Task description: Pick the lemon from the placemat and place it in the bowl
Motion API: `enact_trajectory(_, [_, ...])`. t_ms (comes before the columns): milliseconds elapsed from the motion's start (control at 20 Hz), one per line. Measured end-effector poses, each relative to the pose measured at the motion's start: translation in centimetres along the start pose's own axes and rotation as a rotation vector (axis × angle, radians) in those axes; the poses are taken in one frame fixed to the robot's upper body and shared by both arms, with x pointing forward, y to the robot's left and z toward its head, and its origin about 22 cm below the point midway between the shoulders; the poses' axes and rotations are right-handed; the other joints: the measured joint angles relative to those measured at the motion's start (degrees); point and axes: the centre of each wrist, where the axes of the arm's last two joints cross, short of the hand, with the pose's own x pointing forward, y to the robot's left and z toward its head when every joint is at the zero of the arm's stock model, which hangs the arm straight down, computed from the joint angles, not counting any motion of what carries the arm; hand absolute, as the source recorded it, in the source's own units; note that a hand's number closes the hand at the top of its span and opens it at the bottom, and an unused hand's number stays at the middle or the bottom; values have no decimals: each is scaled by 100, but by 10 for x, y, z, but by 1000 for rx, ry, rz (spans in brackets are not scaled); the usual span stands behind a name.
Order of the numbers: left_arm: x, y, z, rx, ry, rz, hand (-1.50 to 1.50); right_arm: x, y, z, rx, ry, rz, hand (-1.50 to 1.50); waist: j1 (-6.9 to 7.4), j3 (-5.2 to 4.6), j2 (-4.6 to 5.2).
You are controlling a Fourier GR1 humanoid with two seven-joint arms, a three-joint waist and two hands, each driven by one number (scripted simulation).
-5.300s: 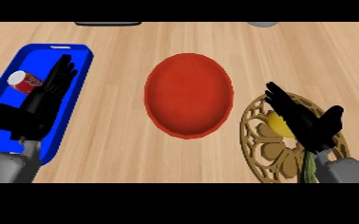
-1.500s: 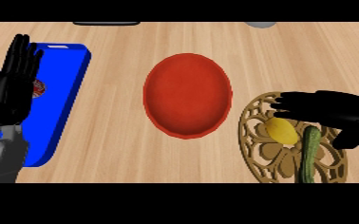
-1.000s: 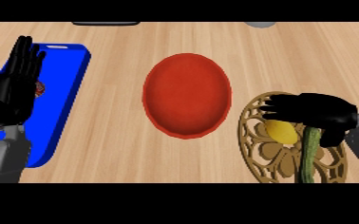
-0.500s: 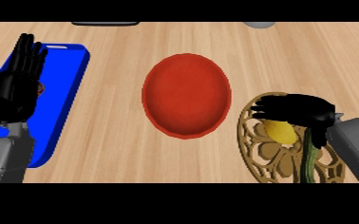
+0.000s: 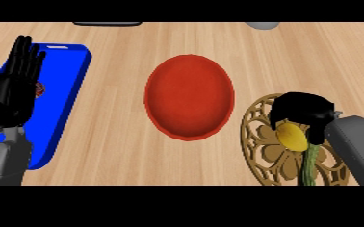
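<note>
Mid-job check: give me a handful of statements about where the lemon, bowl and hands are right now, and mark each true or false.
1. The lemon lies in the red bowl. False: it is on the placemat.
2. The right hand is curled over the lemon. True.
3. The left hand holds a can. False: it rests open above the blue tray.
4. The bowl holds nothing. True.
5. A green vegetable lies on the placemat beside the lemon. True.

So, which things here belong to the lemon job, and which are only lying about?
Belong to the job:
lemon
placemat
red bowl
right hand

Only lying about:
blue tray
green vegetable
resting left hand
</note>
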Motion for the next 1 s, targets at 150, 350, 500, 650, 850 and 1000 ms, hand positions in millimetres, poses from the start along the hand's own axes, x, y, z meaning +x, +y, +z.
enact_trajectory(150, [3,6,-7,1,-1,-3,0,0,-1,-5,-27,-18,9,150,-14,5,2])
enact_trajectory(350, [2,-9,-13,-39,-25,13,0,-32,-33,7,-64,84,13,150,230,57,133])
enact_trajectory(500, [8,-20,-17,-78,-50,32,0,-50,-60,31,-75,201,21,150,516,90,280])
enact_trajectory(650, [14,-28,-22,-103,-72,38,0,-62,-81,50,-99,281,23,150,698,110,367])
enact_trajectory(850, [19,-38,-26,-121,-91,47,0,-70,-101,63,-149,333,26,150,809,125,426])
enact_trajectory(1000, [22,-41,-28,-129,-95,48,0,-74,-116,75,-215,364,41,150,835,131,423])
